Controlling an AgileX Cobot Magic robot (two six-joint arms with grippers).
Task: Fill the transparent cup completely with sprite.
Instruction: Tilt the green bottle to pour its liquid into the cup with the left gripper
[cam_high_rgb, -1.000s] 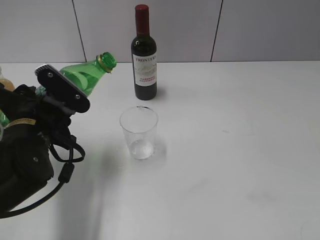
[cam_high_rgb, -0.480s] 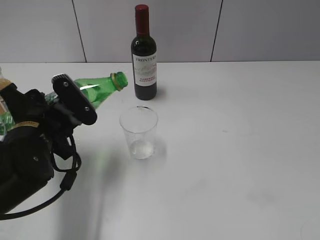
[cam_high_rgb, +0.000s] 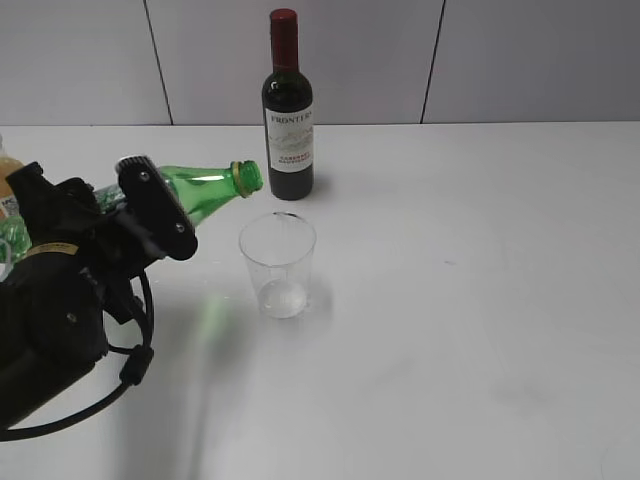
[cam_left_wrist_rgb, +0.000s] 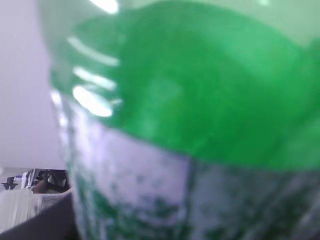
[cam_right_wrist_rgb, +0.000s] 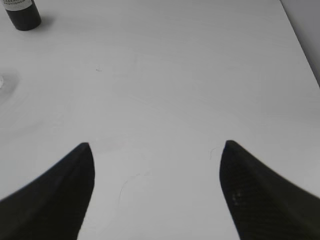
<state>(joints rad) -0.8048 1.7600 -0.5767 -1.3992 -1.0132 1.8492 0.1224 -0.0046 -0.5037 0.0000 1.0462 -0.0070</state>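
Note:
The transparent cup (cam_high_rgb: 278, 262) stands upright in the middle of the white table (cam_high_rgb: 450, 300); only its pale base shows and I see no clear liquid level. My left gripper (cam_high_rgb: 108, 203) is shut on the green Sprite bottle (cam_high_rgb: 205, 189), mostly hidden behind the wrist camera. The bottle lies nearly level, cap off, with its mouth (cam_high_rgb: 249, 176) just above and left of the cup's rim. No stream shows. The bottle's green body and grey-white label fill the left wrist view (cam_left_wrist_rgb: 200, 100). My right gripper (cam_right_wrist_rgb: 156, 150) is open and empty above bare table.
A dark wine bottle (cam_high_rgb: 288, 120) with a red cap stands behind the cup and shows at the right wrist view's top left (cam_right_wrist_rgb: 20, 12). An orange-brown juice bottle (cam_high_rgb: 8, 165) peeks in at the far left edge. A grey wall (cam_high_rgb: 500, 60) backs the table.
The left arm has tipped the green bottle from neck-up to almost level. Its mouth has moved right and down, close to the cup's rim. The cup has not moved.

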